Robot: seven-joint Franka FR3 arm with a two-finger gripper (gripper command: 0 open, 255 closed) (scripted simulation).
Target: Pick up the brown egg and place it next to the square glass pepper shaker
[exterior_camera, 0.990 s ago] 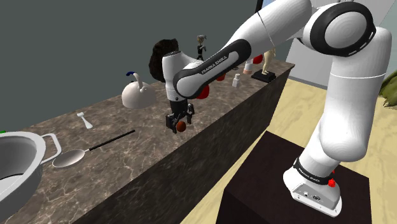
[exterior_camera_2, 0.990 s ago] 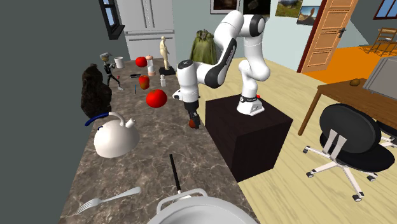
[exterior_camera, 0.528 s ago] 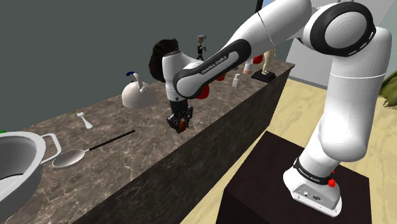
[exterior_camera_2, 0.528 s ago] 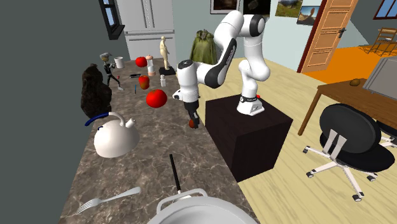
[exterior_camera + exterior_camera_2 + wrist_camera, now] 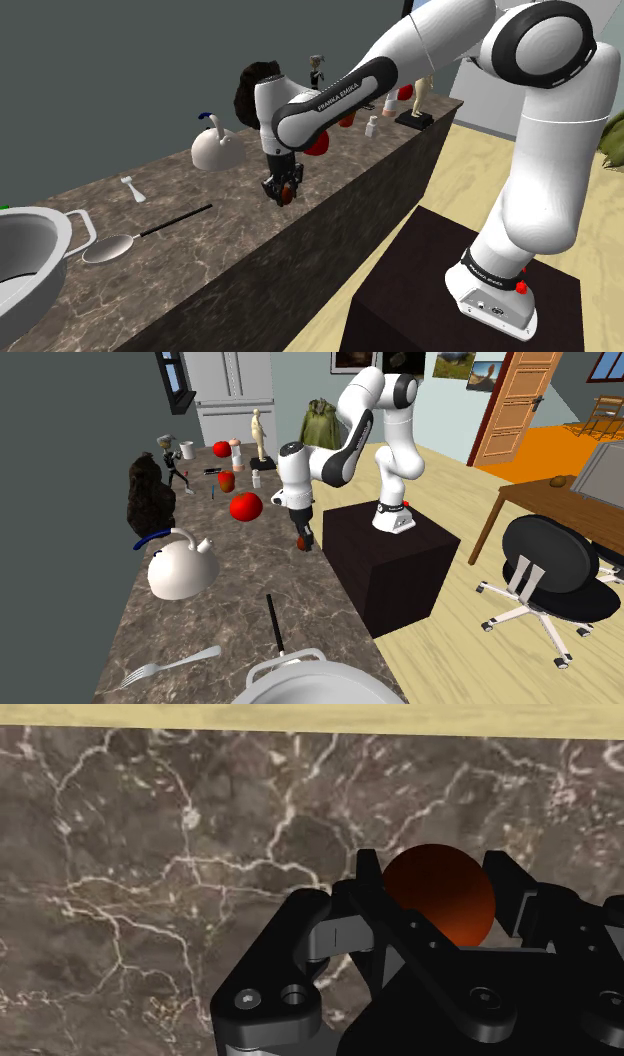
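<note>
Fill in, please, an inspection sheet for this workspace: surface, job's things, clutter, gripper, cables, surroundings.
Surface: dark veined marble counter.
Job's things: brown egg clasped between the fingers; small pale shaker, probably the pepper shaker, far along the counter near the statuette.
Clutter: white kettle, red tomato, fork, ladle, grey pot.
Gripper: the gripper, shut on the egg.
Cables: nothing seen.
Surroundings: dark stand, office chair, wooden door.
</note>
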